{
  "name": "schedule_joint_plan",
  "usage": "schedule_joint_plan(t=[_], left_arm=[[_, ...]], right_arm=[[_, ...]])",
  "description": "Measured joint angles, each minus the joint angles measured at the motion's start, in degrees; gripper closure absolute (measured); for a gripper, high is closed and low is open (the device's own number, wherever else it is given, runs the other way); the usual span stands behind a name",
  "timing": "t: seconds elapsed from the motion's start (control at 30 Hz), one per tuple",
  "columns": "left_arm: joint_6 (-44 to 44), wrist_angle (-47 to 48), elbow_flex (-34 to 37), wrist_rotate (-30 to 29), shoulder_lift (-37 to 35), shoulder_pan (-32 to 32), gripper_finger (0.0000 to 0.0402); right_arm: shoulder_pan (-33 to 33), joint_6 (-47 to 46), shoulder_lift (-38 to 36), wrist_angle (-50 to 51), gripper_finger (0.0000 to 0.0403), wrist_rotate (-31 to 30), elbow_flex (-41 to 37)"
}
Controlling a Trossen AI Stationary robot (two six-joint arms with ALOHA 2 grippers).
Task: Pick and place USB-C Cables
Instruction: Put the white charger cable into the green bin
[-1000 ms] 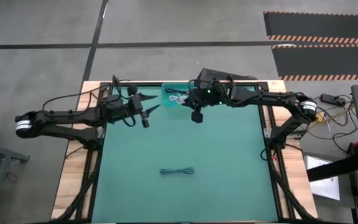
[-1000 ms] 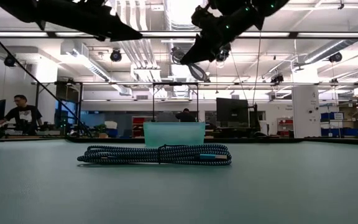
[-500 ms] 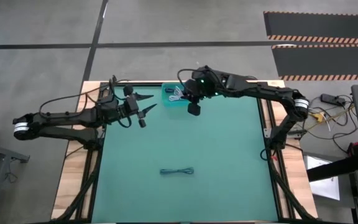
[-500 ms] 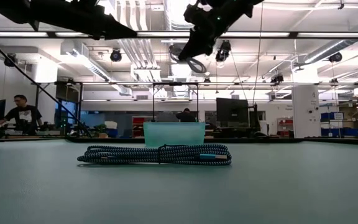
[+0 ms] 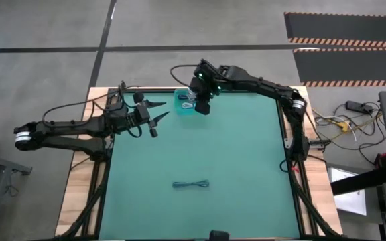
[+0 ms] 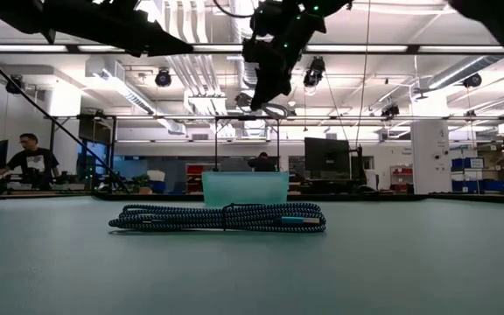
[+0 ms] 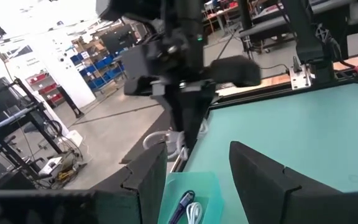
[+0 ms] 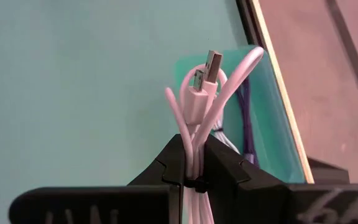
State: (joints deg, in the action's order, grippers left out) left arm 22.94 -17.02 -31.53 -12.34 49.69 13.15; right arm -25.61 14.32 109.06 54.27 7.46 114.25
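Right hand (image 8: 191, 163) clamped on white cable (image 8: 199, 99).

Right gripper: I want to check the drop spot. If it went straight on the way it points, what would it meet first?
Probably the teal tray. The right gripper, shut on a white cable, points down over it, where another cable lies; the gap above the tray is unclear.
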Motion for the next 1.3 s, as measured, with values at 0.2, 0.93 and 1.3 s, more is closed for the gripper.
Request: schedule_joint_plan(t=[0.2,0.93,1.3], left_arm=[[0.0,0.2,0.0,0.0,0.2,0.0,0.0242],[-0.1,0.6,0.0,0.0,0.2,0.0,0.0242],[-0.1,0.6,0.0,0.0,0.2,0.0,0.0242]], right_arm=[[-2.0,-0.2,6.3,7.6,0.0374,0.0,9.2],[-4.8,1.4,19.6,7.8,0.0374,-0.3,19.5],[-5.5,2.2,21.7,4.5,0.0374,-1.7,19.4]])
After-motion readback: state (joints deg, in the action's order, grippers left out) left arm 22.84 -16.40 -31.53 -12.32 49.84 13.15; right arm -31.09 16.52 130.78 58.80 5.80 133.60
